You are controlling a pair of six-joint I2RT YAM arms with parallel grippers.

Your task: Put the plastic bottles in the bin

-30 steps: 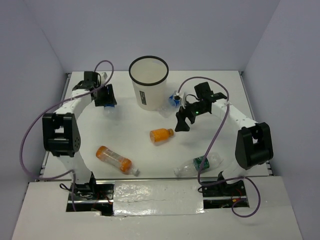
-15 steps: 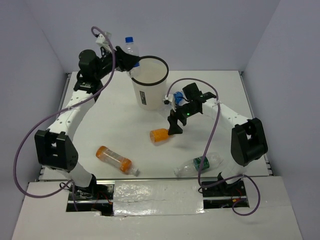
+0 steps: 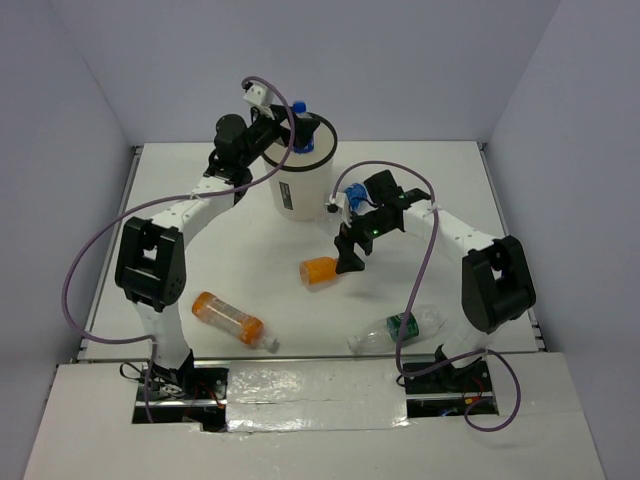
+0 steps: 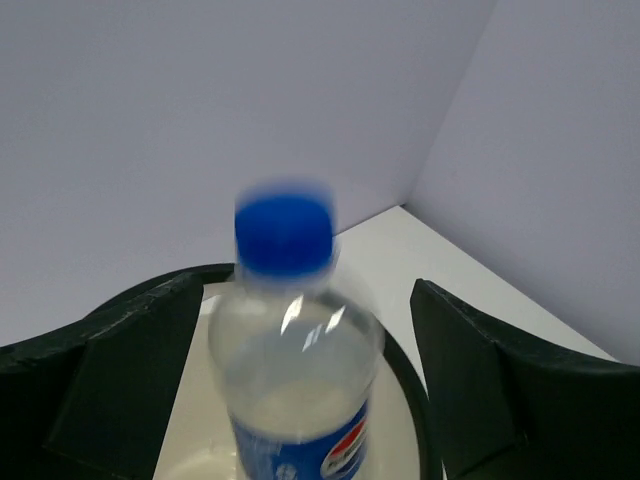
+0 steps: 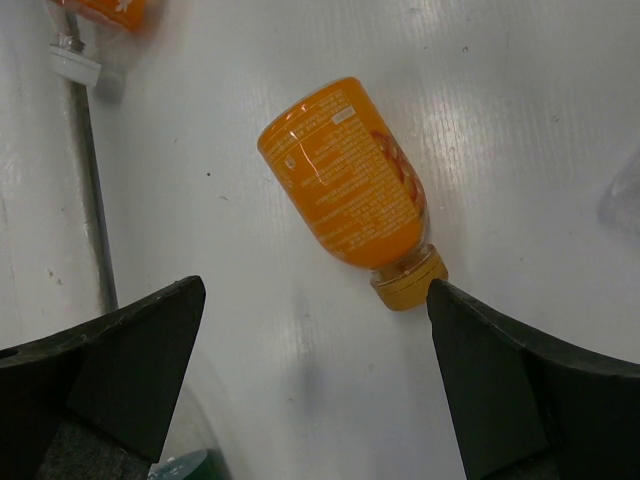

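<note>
At the upper centre of the overhead view, the left claw (image 4: 305, 300) hangs released over the bin (image 3: 300, 190). Its fingers stand clear on both sides of a blue-capped bottle (image 4: 295, 370), which is upright, blurred and probably dropping in. At mid-frame the right claw (image 5: 312, 290) gapes above the stubby orange bottle (image 5: 345, 175) lying on the table (image 3: 250, 260), seemingly lined up to grab it.

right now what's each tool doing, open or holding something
Left tool: open, blue-capped bottle loose inside it above the bin.
Right tool: open, empty, above the stubby orange bottle.
</note>
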